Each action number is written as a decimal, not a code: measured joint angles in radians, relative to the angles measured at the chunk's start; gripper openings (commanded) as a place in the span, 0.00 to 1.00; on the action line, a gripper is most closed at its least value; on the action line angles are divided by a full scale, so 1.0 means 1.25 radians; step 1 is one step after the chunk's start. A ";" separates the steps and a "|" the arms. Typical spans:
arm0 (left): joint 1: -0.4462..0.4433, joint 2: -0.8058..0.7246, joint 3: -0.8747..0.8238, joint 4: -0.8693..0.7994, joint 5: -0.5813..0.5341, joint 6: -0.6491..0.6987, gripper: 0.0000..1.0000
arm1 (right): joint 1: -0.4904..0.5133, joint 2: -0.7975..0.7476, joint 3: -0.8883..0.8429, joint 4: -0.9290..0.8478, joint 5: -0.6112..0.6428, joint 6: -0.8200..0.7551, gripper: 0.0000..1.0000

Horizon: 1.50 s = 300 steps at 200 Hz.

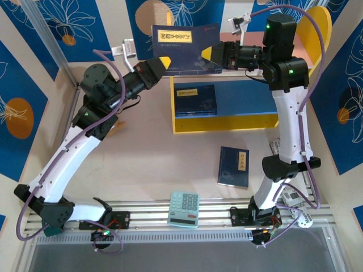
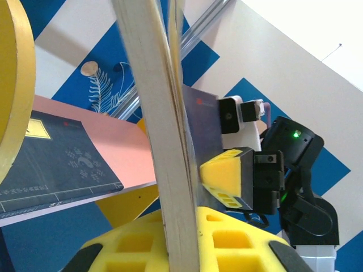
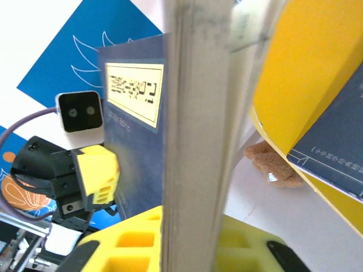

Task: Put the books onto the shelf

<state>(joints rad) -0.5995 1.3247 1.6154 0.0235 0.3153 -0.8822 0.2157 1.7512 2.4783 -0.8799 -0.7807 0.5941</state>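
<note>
The left tool (image 1: 164,61) and right tool (image 1: 208,54) both clench one upright book (image 1: 184,50), seemingly over the shelf (image 1: 244,102).

Top external: taken from above and behind the arm bases (image 1: 110,218), looking down over surface (image 1: 142,164) and shelf (image 1: 244,102).
Left wrist: pointed along its jaws, held book (image 2: 164,141) edge-on, very close; right gripper (image 2: 218,178) seen beyond.
Right wrist: same book viewed from the opposite end, left gripper (image 3: 105,175) beyond.

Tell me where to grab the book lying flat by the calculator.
Probably its left long edge, coming low from the left: the book lies flat and thin on the table, so only edges offer purchase, and the right arm crowds its right side.
</note>
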 measured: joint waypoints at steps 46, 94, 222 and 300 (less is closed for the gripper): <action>-0.023 0.017 0.007 0.007 -0.031 0.019 0.43 | -0.071 -0.010 -0.004 0.008 -0.053 0.005 0.05; -0.033 0.003 0.009 -0.035 -0.092 0.060 0.51 | -0.186 0.018 0.019 -0.004 -0.088 -0.013 0.05; -0.046 -0.078 -0.010 -0.151 -0.174 0.107 0.51 | -0.182 0.140 0.041 -0.099 -0.092 -0.113 0.05; -0.047 -0.103 -0.084 -0.152 -0.176 0.104 0.50 | -0.148 0.143 0.041 -0.127 -0.052 -0.154 0.06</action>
<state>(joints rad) -0.6579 1.1961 1.5105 -0.1661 0.0952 -0.7525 0.0311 1.9293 2.5294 -1.0386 -0.8463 0.4011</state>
